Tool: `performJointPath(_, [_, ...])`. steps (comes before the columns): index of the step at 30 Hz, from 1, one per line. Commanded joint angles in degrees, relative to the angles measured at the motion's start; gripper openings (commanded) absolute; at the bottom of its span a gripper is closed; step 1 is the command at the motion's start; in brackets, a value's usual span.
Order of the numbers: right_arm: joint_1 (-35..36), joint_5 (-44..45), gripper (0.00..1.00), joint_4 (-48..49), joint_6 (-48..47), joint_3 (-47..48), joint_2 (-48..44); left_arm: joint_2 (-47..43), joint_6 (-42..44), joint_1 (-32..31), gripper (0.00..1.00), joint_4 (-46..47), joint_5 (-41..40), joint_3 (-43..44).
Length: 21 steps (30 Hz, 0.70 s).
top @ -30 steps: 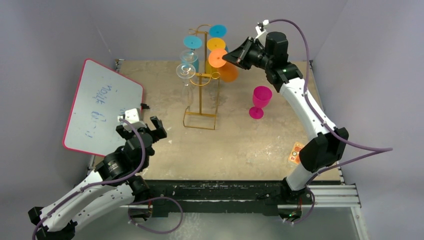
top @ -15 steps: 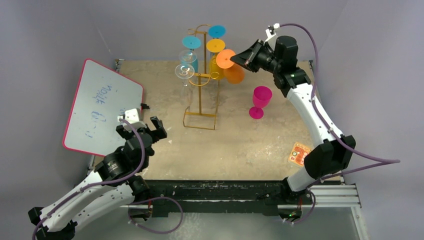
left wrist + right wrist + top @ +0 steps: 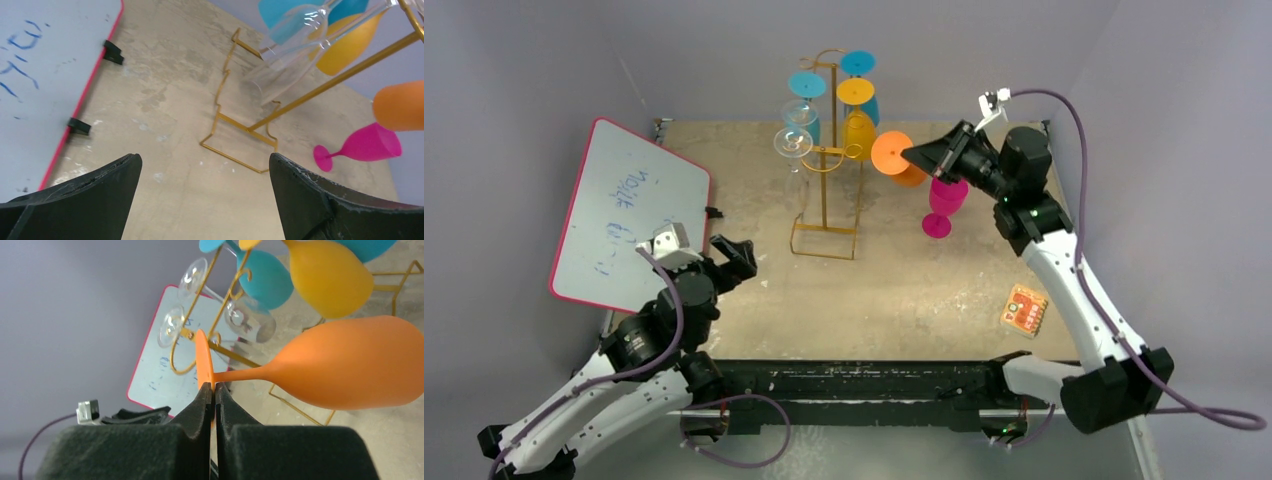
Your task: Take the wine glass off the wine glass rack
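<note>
The right fingers [image 3: 919, 155] pinch the flat round foot of the orange wine glass [image 3: 890, 154]. The glass hangs upside down in the air, just right of the gold wine glass rack [image 3: 828, 190] and not touching it. The rack stands near the middle of the worktop's [image 3: 904, 290] far edge, with 2 blue, 1 yellow and 2 clear glasses hanging on it. A pink glass [image 3: 944, 200] stands upright further right. The left fingers [image 3: 742, 265] are spread wide near the left edge, by the whiteboard [image 3: 624, 210].

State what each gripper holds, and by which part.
Right gripper pinches the opaque orange wine glass by the edge of its flat round foot. Left gripper, open, holds nothing.
</note>
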Motion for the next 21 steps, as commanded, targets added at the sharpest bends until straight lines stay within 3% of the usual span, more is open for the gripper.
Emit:
performJointPath(1, [0.0, -3.3, 0.0, 5.8, -2.8, -9.2, -7.0, 1.0, -8.7, 0.2, 1.0, 1.4, 7.8, 2.1])
performJointPath(13, [0.8, -15.1, 0.0, 6.0, -12.3, -25.9, -20.1, 3.8, -18.2, 0.2, 0.96, 14.5, 25.0, -2.0])
performJointPath(17, [1.0, -15.9, 0.0, 10.3, -8.0, -32.2, -24.1, 5.7, -19.2, 0.2, 0.94, 17.5, 27.6, -2.8])
performJointPath(21, [1.0, -20.2, 0.0, 17.9, -0.8, -38.7, -24.4, 6.7, -17.3, 0.2, 0.92, 28.7, 35.7, -6.3])
